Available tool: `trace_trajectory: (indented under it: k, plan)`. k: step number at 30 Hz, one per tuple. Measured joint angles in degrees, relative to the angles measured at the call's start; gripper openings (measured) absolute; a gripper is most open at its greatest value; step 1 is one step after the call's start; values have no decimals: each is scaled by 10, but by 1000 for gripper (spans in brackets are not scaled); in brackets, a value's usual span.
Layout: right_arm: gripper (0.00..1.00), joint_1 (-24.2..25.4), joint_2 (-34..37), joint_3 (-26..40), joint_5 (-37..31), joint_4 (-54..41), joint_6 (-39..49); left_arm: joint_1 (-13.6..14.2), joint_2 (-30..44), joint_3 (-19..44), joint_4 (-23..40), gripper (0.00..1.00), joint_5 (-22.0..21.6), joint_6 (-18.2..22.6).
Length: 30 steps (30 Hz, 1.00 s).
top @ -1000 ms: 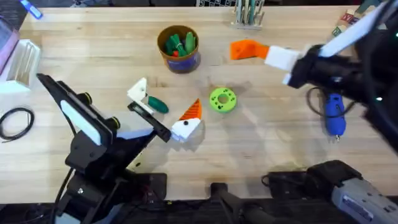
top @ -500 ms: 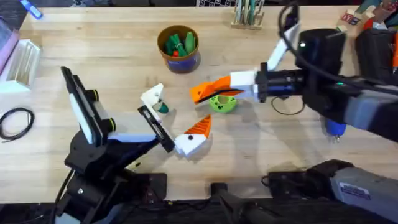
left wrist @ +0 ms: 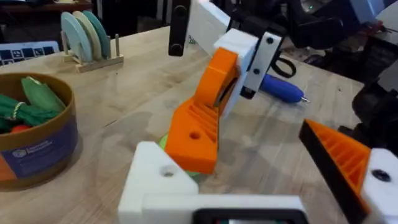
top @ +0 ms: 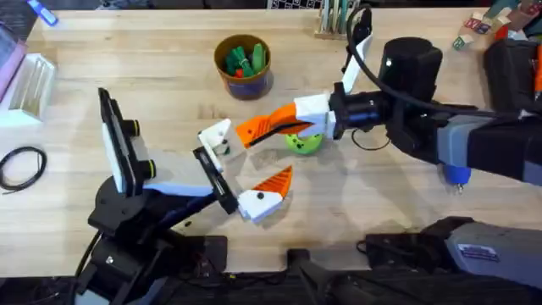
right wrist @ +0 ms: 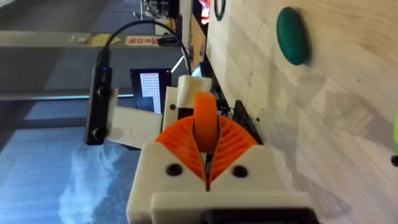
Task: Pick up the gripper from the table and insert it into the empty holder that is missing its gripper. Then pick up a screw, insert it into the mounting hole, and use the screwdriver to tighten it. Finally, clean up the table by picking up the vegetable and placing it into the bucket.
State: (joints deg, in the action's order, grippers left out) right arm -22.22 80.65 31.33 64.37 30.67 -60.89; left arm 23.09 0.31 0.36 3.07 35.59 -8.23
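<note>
While reaching across over the green disc point(top: 303, 140) | right gripper point(top: 247, 131) staying pinched, loose orange gripper finger between pads | left gripper point(top: 247, 169) gaping wide beside disc | vegetable point(top: 222, 149) lying just beside disc | bucket point(top: 243, 74) standing beyond disc | screwdriver point(top: 456, 174) lying well apart from disc
</note>
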Motion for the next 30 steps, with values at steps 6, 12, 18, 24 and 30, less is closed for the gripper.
trace_trajectory:
  k: [6, 12, 18, 24, 30]
  plan:
    - [10, -17, 4, 0, 0, 20, -24, 0, 0, 0, 0, 986, 5, 0]
    - [10, -34, 41, 22, 5, 24, -39, -5, 0, 0, 1, 985, -6, -3]
    - [10, -49, 67, 42, 14, 86, -64, -8, -1, 0, 0, 986, -23, -1]
    - [9, -50, 70, 42, 11, 93, -79, -9, -1, 0, 0, 987, -25, -1]
    - [9, -71, 94, 49, -22, 108, -84, -15, 0, 0, 2, 988, -55, -9]
